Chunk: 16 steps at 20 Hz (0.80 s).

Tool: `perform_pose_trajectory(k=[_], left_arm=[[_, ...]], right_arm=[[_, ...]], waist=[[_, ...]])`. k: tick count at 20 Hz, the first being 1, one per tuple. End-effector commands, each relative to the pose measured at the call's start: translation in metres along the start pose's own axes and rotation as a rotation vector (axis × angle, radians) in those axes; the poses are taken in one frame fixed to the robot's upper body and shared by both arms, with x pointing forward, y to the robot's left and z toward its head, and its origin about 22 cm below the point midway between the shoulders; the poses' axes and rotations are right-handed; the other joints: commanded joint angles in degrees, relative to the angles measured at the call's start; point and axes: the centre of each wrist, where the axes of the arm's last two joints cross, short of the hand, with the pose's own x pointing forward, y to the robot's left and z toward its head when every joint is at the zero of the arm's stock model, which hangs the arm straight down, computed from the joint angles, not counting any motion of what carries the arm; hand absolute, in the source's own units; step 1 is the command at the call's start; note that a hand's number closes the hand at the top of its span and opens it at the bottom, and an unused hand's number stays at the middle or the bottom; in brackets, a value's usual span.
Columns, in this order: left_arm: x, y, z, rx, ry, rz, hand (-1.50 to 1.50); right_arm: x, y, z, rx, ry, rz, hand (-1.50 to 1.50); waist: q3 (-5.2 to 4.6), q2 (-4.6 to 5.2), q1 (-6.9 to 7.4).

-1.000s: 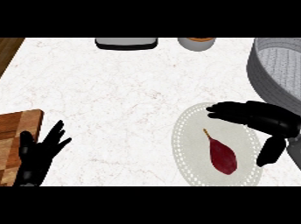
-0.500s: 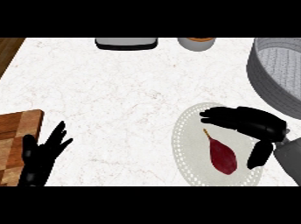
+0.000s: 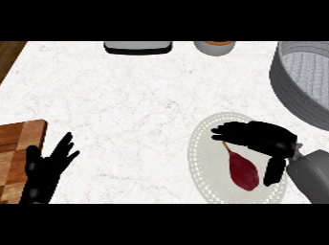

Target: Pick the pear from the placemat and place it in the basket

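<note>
White marbled counter [image 3: 139, 95] fills the frame. At the lower left lies a wooden cutting board [image 3: 5, 153], and beside it the left hand [image 3: 44, 167] rests with its fingers straight and spread. At the lower right, a round pale placemat [image 3: 202, 158] carries the dark red pear [image 3: 243, 171] (stem toward the upper left). Over it the right hand [image 3: 269, 139] is spread wide and holds nothing, its thumb just right of the pear. A grey basket [image 3: 301, 86] stands at the upper right.

dark red pear [image 3: 242, 170], grey basket [image 3: 293, 93] (woven)
</note>
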Motion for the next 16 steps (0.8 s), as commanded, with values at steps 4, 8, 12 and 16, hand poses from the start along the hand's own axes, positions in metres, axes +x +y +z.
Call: perform_pose_trajectory(k=[4, 8, 12, 16], left_arm=[[-0.017, 0.006, 0.002, -0.017, 0.084, 0.02, 0.0], [-0.02, -0.008, -0.016, -0.014, 0.084, 0.008, 0.0], [-0.014, 0.002, -0.012, -0.01, 0.056, 0.005, 0.0], [-0.023, -0.004, -0.003, -0.009, 0.06, -0.005, 0.0]], right_arm=[[-0.001, 0.034, -0.011, 0.023, 0.001, -0.005, -1.5], [-0.011, 0.041, -0.021, 0.006, -0.026, -0.014, -1.5], [-0.009, 0.04, -0.017, 0.004, -0.013, -0.014, -1.5], [0.0, 0.028, -0.024, -0.032, -0.065, 0.068, 1.5]], waist=[[-0.48, 0.33, -0.06], [-0.49, 0.5, -0.12], [-0.49, 0.38, -0.16], [-0.5, 0.32, -0.19]])
